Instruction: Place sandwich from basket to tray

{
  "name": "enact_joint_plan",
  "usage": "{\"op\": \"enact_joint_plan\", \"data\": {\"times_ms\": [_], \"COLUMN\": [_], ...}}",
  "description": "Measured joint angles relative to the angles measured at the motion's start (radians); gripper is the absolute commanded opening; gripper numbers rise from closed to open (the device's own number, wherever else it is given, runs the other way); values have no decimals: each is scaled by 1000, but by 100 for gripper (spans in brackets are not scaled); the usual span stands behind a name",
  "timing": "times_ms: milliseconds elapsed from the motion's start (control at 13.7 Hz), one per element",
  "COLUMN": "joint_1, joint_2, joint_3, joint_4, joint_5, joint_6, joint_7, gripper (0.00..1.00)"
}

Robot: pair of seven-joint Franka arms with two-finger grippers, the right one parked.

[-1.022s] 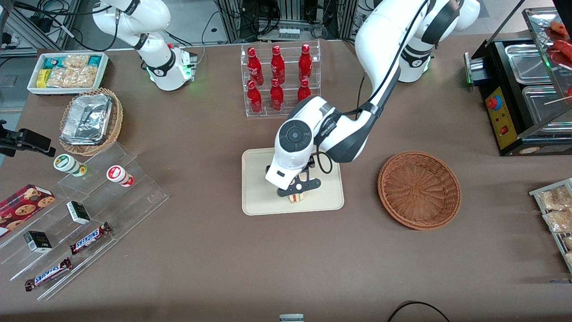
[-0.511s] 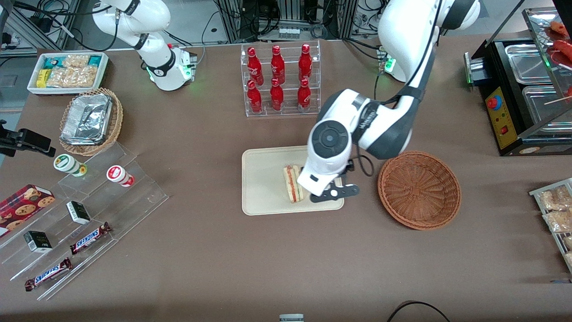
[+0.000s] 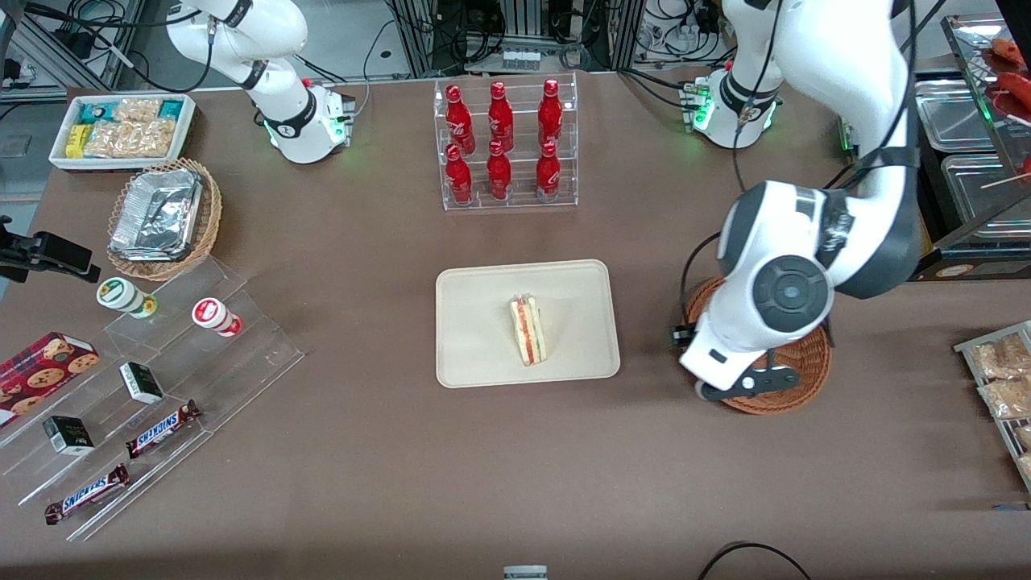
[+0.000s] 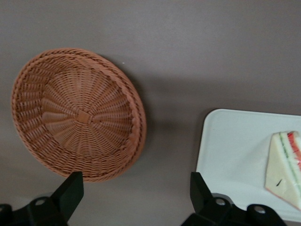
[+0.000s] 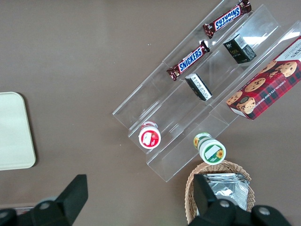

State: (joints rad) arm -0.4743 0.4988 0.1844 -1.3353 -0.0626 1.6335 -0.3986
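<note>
The left arm hides much of the basket [image 3: 809, 372] in the front view. The wrist view's edge crops the sandwich [image 4: 286, 167] and tray [image 4: 235, 150].

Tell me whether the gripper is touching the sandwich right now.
Apart. In the front view the gripper hangs over the basket, while the sandwich lies alone on the tray, bare table between them.

White arm [image 3: 813, 242] — grey joint caps, black cable — black end effector [image 3: 745, 385].
</note>
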Motion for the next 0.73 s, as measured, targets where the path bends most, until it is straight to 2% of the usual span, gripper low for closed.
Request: {"op": "enact_joint_plan", "data": {"times_ms": [438,584,730], "joint_1": [114,201,314], "joint_2": [-164,-239,-300], "joint_3": [-1,-46,-137], "joint_4": [-144,-180,-195], "joint_5": [0,0,0], "joint_6": [-7,-58,-107], "joint_7": [185,265,296], "gripper": [100,100,100]}}
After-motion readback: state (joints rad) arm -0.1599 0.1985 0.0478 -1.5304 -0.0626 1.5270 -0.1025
